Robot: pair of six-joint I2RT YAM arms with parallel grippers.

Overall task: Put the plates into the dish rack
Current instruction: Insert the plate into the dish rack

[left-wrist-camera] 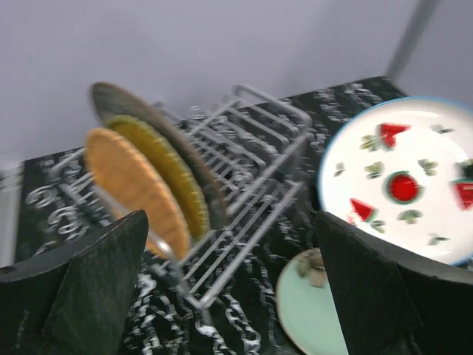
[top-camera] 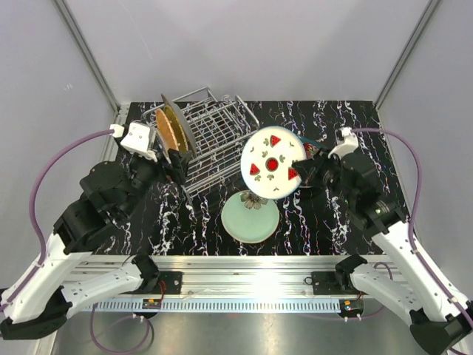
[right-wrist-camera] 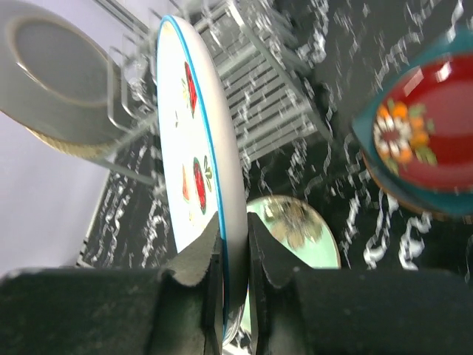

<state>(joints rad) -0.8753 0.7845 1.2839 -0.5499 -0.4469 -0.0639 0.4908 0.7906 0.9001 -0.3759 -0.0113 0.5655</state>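
Silver dish rack (top-camera: 222, 129): holding three plates (left-wrist-camera: 137, 185) | right gripper (right-wrist-camera: 233, 237): clamping one white fruit plate (top-camera: 272, 164) | left gripper (left-wrist-camera: 229, 218): gaping empty | table (top-camera: 332, 229): bearing three plates (top-camera: 250, 216)

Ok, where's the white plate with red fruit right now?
Top view, right of centre: the white plate is clamped in the right gripper, beside the dish rack, above the pale green plate.

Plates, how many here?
7: orange plate, olive plate, dark plate in the dish rack; white plate in the right gripper; green plate, red plate, brown-rimmed plate on the table. More may hide.
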